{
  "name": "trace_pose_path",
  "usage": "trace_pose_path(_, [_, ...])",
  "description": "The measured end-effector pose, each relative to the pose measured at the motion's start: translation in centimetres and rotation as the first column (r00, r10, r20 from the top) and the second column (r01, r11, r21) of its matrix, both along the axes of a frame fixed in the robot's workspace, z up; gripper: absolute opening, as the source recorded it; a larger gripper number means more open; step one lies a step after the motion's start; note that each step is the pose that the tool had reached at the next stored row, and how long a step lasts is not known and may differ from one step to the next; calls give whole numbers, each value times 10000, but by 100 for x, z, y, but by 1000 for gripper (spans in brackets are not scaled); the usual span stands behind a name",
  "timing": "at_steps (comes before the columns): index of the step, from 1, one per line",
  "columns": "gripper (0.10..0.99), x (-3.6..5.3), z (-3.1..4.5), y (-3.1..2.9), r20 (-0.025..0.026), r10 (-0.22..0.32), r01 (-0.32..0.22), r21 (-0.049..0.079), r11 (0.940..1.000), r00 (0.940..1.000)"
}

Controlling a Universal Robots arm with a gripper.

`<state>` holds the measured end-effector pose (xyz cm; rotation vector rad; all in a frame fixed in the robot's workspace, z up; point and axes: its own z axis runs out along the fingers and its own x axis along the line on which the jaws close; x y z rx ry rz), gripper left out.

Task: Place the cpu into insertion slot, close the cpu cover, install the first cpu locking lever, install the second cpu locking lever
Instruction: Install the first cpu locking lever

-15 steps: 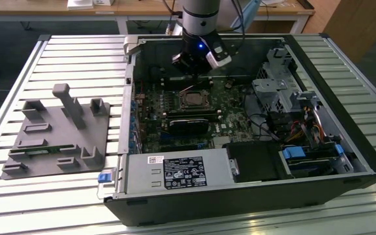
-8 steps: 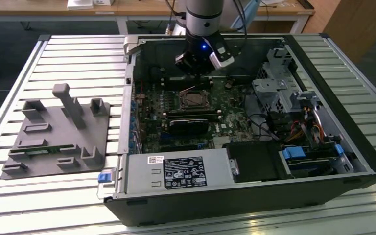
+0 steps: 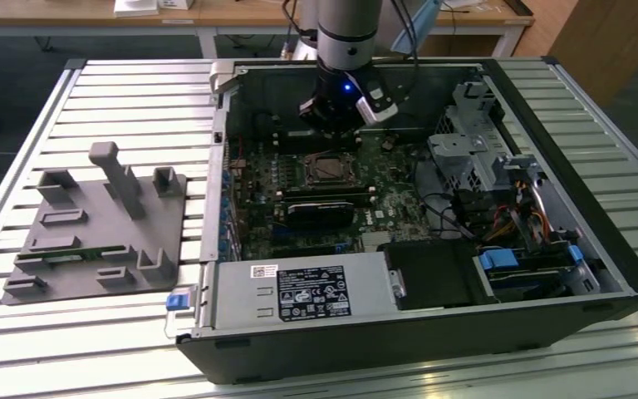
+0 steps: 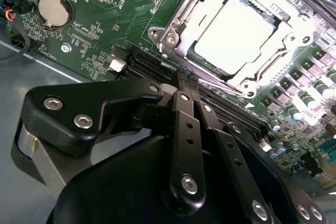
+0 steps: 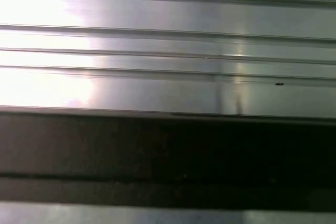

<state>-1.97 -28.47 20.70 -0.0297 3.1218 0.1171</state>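
Hovering inside the open computer case [image 3: 585, 249], the gripper [image 4: 185, 80] has its fingers drawn together with nothing between them, the tips poised just above the black memory slots [image 4: 157, 66] beside the insertion slot [image 3: 326, 169]. In the second wrist view the cpu [image 4: 236, 32] already lies seated in the socket, just beyond the fingertips, and the cpu cover [image 4: 181, 22] appears to be down around it, its window framing the chip (glare washes out the chip's top, so this is a judgement). A thin locking lever [image 4: 231, 88] seems to run along the socket edge nearest the fingers; whether it is latched I cannot tell. In the exterior view the arm's wrist hides the fingertips.
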Motion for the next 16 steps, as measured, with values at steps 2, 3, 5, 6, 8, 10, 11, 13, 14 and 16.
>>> trace_pose_path(2, [106,6,-13,0,0,-1,1,-15,10000,10000])
trace_pose_path(3, [106,9,-19,0,0,-2,2,-23,10000,10000])
trace_pose_path(5, [106,12,-24,0,0,-3,3,-59,10000,10000])
trace_pose_path(6, [106,13,-26,0,0,-2,2,-80,10000,10000])
trace_pose_path(8, [106,13,-27,0,0,-1,1,-88,10000,10000])
trace_pose_path(10, [106,13,-27,0,-1,-1,1,-89,10000,10000])
trace_pose_path(11, [106,13,-28,0,0,-2,2,-90,10000,10000])
trace_pose_path(13, [106,14,-33,1,2,-2,2,-119,9999,10000])
trace_pose_path(14, [106,14,-36,0,1,-2,2,-146,9999,10000])
trace_pose_path(16, [106,15,-44,0,0,-2,2,-208,9998,10000])
